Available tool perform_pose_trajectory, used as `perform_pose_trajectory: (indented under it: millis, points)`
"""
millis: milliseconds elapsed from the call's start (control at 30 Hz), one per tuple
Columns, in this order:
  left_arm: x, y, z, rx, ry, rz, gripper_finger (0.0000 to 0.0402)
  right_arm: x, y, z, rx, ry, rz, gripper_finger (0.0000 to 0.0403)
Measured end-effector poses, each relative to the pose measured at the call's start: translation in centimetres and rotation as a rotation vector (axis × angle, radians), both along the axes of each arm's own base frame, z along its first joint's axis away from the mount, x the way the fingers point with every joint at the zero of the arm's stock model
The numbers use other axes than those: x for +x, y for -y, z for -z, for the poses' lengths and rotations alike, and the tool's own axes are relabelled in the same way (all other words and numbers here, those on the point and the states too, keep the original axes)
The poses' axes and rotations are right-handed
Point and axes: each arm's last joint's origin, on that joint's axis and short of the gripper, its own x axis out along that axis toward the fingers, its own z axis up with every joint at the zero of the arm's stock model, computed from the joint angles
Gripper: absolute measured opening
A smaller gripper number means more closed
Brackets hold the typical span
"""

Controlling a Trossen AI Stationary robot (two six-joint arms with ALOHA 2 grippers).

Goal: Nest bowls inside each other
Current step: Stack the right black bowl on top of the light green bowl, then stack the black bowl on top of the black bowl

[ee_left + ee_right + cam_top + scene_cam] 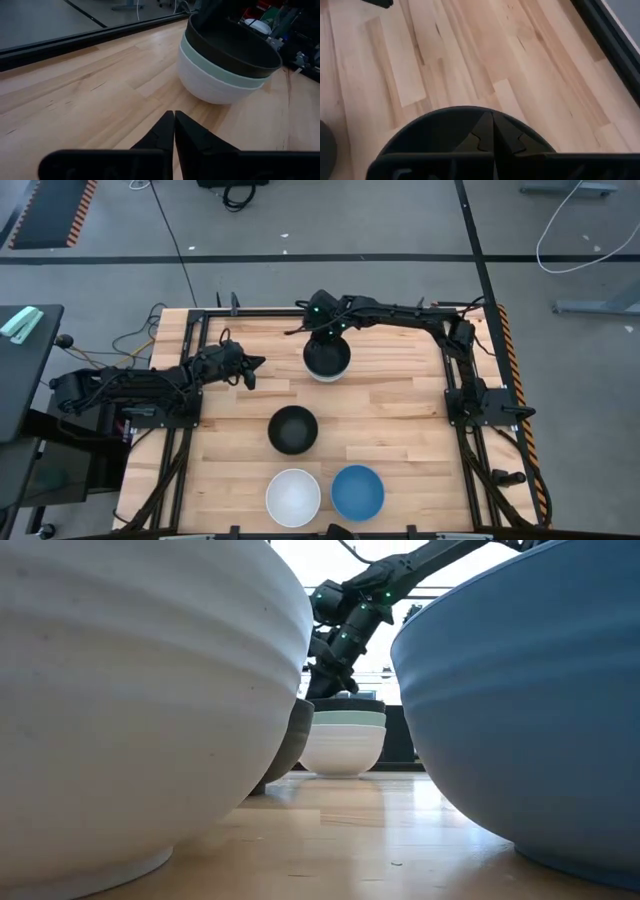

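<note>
A stack of three bowls [327, 363] [343, 737] [225, 67] stands near the table's far edge: white at the bottom, mint green in it, black on top. My right gripper [327, 336] [492, 122] is shut and points down at the top black bowl's far rim. My left gripper [252, 370] [174, 122] is shut and hovers left of the stack, touching nothing. A second black bowl [293, 430] rests on its base at mid-table. A white bowl [293, 497] and a blue bowl [357, 492] stand by the near edge. My right gripper comes from above, its shut fingers [485, 131] pointing down over the inside of the top black bowl [430, 130], close to its far rim [196, 26]. Whether the fingertips touch the bowl I cannot tell.
The low view is filled by the white bowl [120, 690] and the blue bowl [540, 690] close to the camera. A black metal frame [452, 395] borders the wooden table. Bare wood lies between the stack and the single black bowl.
</note>
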Motion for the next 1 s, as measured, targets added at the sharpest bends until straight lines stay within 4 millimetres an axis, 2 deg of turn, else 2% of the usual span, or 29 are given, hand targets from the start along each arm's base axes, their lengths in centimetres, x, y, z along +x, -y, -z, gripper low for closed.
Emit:
perform_pose_trajectory:
  millis: [167, 233, 500, 667, 833, 1000]
  points:
    - [0.0, 0.0, 0.0, -0.001, -0.002, 0.000, 0.0028, -0.4, -0.1, 1.3, 0.013, -0.032, 0.001, 0.0000]
    - [0.0, 0.0, 0.0, -0.001, -0.001, 0.000, 0.0029, -0.4, -0.1, 1.2, 0.011, -0.028, 0.000, 0.0000]
    - [0.5, 0.9, -0.2, -0.029, 0.044, 0.096, 0.0026, 0.3, -0.2, -1.7, -0.028, 0.032, -0.023, 0.0003]
    - [1.5, 2.0, -1.1, -0.030, 0.076, 0.212, 0.0033, -0.1, -0.7, -3.1, -0.018, -0.036, 0.004, 0.0009]
    - [3.2, 3.5, -2.9, -0.057, 0.037, 0.341, 0.0033, -2.0, -2.5, -4.2, -0.005, -0.205, 0.056, 0.0010]
    - [4.5, 4.9, -5.0, -0.118, -0.124, 0.419, 0.0034, -3.7, -5.6, -6.2, -0.008, -0.310, 0.070, 0.0010]
